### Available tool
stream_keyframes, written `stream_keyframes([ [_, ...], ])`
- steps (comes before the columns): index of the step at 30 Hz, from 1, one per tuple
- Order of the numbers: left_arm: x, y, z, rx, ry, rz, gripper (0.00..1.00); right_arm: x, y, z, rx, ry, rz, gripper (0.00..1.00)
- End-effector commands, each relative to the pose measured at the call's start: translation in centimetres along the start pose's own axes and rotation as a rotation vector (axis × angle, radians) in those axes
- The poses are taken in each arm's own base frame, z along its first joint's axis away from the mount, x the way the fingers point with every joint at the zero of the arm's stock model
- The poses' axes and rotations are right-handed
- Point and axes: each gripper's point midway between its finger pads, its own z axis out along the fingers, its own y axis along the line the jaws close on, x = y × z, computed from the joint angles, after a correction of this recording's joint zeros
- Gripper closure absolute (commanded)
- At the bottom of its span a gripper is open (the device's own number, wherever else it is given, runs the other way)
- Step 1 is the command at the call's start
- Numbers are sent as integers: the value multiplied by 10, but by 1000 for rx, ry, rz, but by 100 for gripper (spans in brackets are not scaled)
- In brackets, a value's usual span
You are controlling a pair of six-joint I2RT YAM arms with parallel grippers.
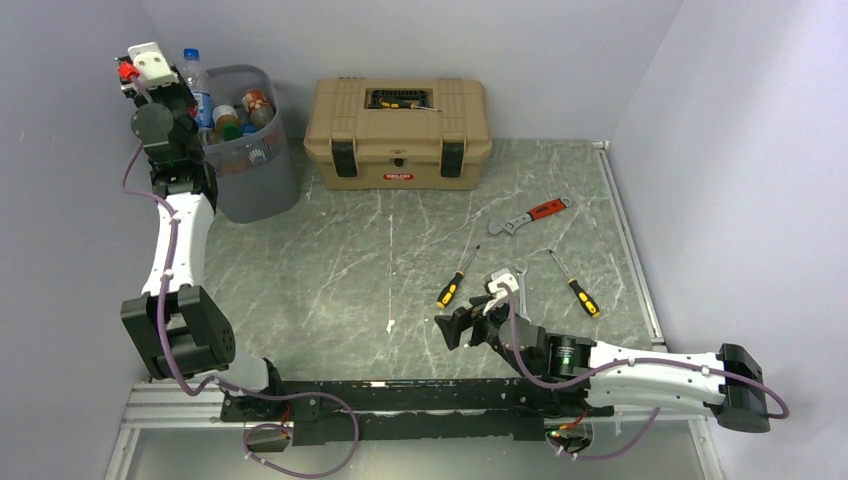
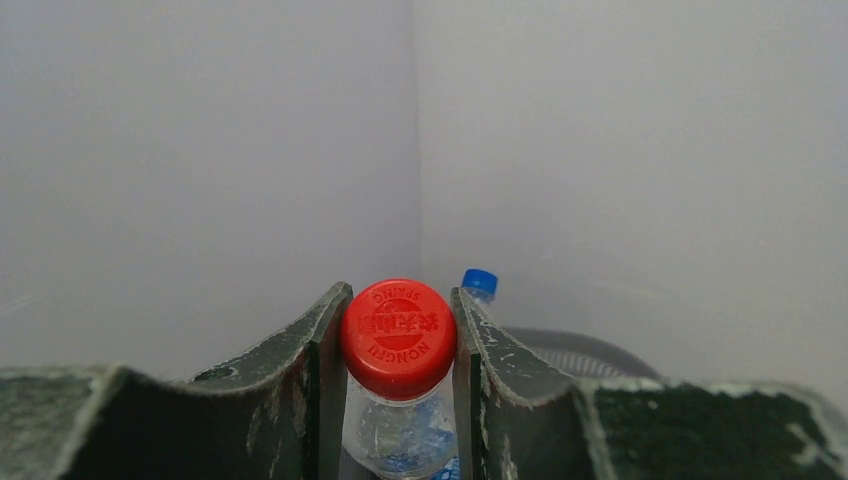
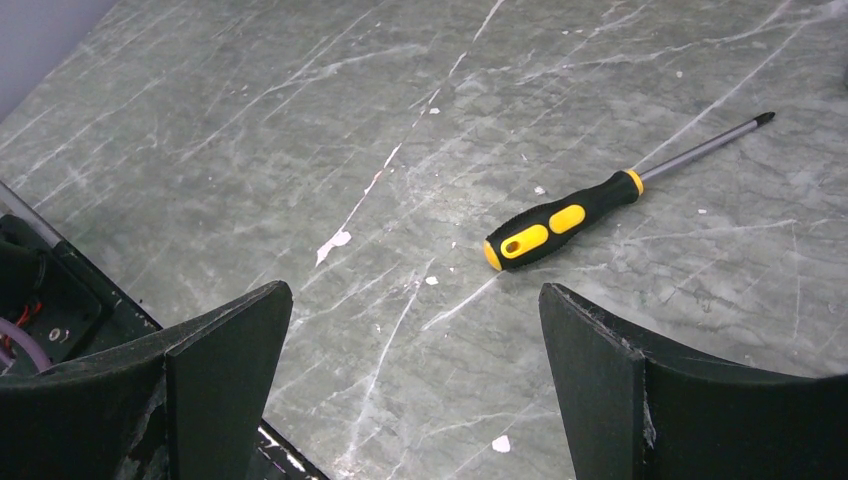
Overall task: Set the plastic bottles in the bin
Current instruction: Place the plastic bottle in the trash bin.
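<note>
Black and spread wide, the right gripper (image 1: 452, 328) sits low over the grey-green marbled tabletop (image 1: 340, 250) at the bottom centre of the overhead view, with nothing between its fingers (image 3: 230, 350). Just beyond it, in the wrist view, a black-and-yellow-handled screwdriver (image 3: 560, 220) lies flat on the stone, apart from both fingertips, its tip pointing to the upper right of the frame. To the right, in the overhead view, a second screwdriver of the same colours (image 1: 575, 285) lies beside a silver wrench (image 1: 520, 278), and farther up a red-handled adjustable wrench (image 1: 530, 215) rests alone.

Against the back wall at upper centre stands a tan plastic toolbox with black latches (image 1: 398, 135). Left of it is the round grey wire-mesh bin (image 1: 255, 175), holding several bottles, among them a green-tinted one (image 1: 228, 120) and an orange-labelled one (image 1: 257, 103); a clear blue-capped bottle (image 1: 195, 75) stands up at its left rim.

At the far upper left the left gripper (image 2: 398, 345) is closed on the neck of a clear plastic bottle with a red cap (image 2: 398, 338). It is raised beside the bin's left rim; whether it is over the opening cannot be told.
</note>
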Motion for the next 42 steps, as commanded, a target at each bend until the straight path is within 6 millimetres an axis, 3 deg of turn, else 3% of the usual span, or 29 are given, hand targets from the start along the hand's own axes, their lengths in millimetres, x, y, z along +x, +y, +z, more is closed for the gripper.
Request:
stream_keyframes([
  [1,-8,-39,-2,193,-41,-107,100,-5,-2,1,15,-27,18,1],
  [10,-71,-44,-18,264,-168,-151,100,-4,1,5,18,-23,4,1],
  [14,-75,-58,-13,335,-187,-170,100,-3,4,7,13,-13,-7,1],
  [17,-53,-75,1,405,-156,-159,100,-2,4,8,20,-3,-15,1],
  [20,-11,-87,14,442,-56,-142,100,-2,2,8,25,-4,-17,1],
  [23,29,-87,22,422,27,-161,100,-2,0,7,28,-9,-17,1],
  [27,61,-84,23,398,83,-184,100,-2,0,8,34,-12,-21,1],
  [31,68,-85,21,405,88,-176,100,0,-1,10,40,-6,-28,1],
  [37,32,-93,9,507,-84,-158,100,3,1,11,37,0,-34,1],
  [42,60,-102,0,567,-40,-114,100,4,0,13,46,12,-45,1],
])
